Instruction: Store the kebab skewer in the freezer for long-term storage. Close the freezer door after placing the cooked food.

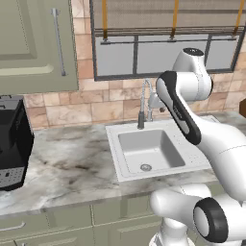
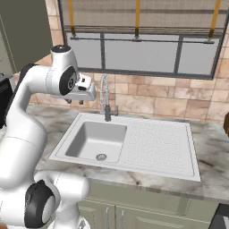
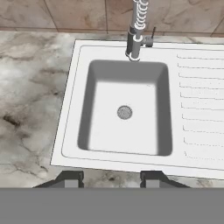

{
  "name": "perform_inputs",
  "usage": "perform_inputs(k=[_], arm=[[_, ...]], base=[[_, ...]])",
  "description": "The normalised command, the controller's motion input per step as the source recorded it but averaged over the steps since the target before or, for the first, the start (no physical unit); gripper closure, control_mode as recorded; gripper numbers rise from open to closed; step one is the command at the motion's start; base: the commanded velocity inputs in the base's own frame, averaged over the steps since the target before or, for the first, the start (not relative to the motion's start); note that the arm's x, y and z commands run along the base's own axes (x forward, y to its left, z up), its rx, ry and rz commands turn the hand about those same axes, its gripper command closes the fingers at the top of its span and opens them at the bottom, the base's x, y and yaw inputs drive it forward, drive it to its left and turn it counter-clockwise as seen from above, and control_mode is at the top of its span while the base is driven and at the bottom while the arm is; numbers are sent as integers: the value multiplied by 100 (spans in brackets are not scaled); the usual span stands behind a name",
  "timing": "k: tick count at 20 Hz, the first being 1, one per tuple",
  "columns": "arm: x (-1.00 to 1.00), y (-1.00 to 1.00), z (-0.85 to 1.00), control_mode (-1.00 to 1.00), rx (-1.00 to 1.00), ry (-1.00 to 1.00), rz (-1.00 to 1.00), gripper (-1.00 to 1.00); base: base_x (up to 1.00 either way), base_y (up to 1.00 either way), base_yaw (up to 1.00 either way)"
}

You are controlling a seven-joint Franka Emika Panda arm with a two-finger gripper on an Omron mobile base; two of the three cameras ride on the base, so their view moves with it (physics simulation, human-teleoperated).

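Observation:
The kebab skewer, the freezer and the freezer door are out of view. My gripper (image 2: 74, 102) hangs above the sink's near side, just left of the faucet (image 2: 106, 100), and points down at the sink. In the hand view my gripper (image 3: 111, 179) has its two dark fingertips (image 3: 70, 178) apart at the bottom, and nothing lies between them. Below them I see the sink's near rim (image 3: 131, 159) and the basin with its drain (image 3: 124, 112). From the left base view my gripper (image 1: 161, 107) sits beside the faucet (image 1: 143, 108).
A white sink (image 1: 115, 132) with a ribbed drainboard (image 2: 156, 147) is set in the marble counter (image 1: 67, 163). A black appliance (image 1: 12, 144) stands at the far left under a wall cabinet (image 1: 33, 43). A window (image 2: 143, 49) runs behind the sink.

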Motion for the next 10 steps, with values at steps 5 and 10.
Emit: perform_inputs(k=[5,10], arm=[[0,0,0,100,0,0,0,-100],[0,0,0,100,0,0,0,-100]], base=[[0,0,0],[0,0,0]])
